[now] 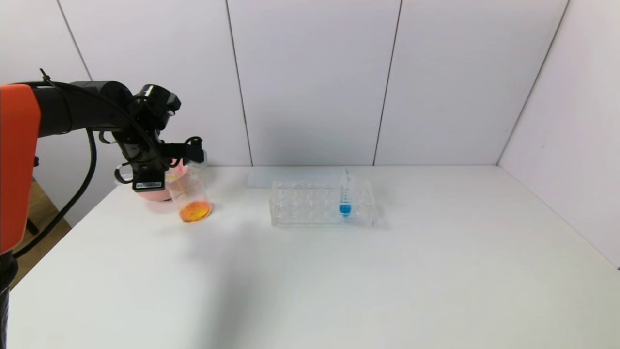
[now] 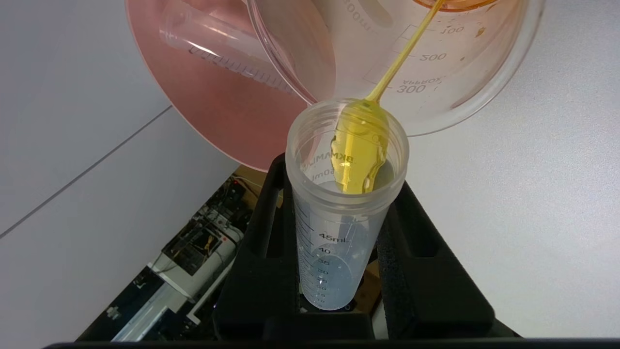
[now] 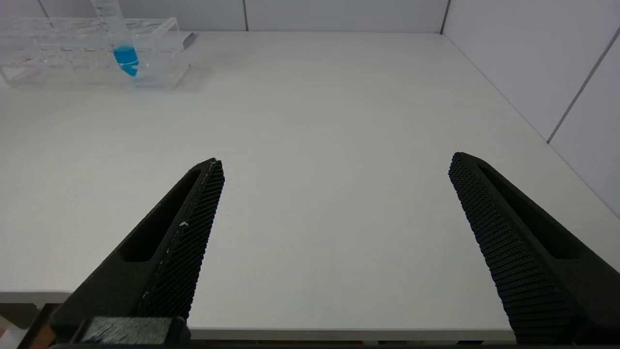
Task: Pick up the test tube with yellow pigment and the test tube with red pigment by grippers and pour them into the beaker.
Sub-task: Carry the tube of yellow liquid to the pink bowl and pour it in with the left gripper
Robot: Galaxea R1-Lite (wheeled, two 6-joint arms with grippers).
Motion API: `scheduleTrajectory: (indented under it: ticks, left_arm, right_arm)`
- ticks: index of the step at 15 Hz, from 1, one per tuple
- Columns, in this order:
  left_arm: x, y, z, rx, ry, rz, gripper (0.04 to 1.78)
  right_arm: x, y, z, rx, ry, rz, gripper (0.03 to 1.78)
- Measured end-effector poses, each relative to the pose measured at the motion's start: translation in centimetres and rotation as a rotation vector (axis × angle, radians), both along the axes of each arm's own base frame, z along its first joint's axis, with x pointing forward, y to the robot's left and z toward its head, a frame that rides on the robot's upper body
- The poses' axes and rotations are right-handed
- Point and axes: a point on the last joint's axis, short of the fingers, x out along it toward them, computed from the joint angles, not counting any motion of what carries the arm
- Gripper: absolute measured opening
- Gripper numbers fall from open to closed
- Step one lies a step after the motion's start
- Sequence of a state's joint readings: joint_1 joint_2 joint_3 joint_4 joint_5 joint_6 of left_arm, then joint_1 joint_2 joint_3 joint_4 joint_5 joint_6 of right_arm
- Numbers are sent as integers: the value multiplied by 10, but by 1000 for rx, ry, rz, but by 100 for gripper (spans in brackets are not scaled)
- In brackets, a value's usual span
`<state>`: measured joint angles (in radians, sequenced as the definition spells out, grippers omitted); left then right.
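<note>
My left gripper [image 1: 188, 151] is raised at the table's far left, over the clear beaker [image 1: 190, 194]. In the left wrist view it [image 2: 339, 180] is shut on the test tube with yellow pigment [image 2: 334, 242]. The tube is tipped mouth-down, and a thin yellow stream [image 2: 402, 53] runs from its lip into the beaker [image 2: 450, 82]. The beaker holds orange liquid [image 1: 195, 211] at its bottom. No tube with red liquid shows. My right gripper [image 3: 336, 160] is open and empty, raised over the table's near edge and out of the head view.
A pink bowl [image 1: 157, 194] stands just behind the beaker, and an empty clear tube [image 2: 218, 48] lies in it. A clear tube rack [image 1: 310, 203] at the table's middle back holds a blue-tipped tube [image 1: 345, 196]. White walls close the back and right.
</note>
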<state>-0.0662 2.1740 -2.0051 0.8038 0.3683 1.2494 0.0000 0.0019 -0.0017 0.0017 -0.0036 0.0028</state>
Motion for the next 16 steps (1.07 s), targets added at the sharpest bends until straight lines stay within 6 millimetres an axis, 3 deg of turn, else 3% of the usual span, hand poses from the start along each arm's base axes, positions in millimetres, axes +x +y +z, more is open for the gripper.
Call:
scheduleTrajectory:
  ticks: [16]
  left_arm:
    - [-2, 0, 1, 10, 9, 5, 47]
  right_arm:
    - [0, 0, 0, 0, 0, 1, 170]
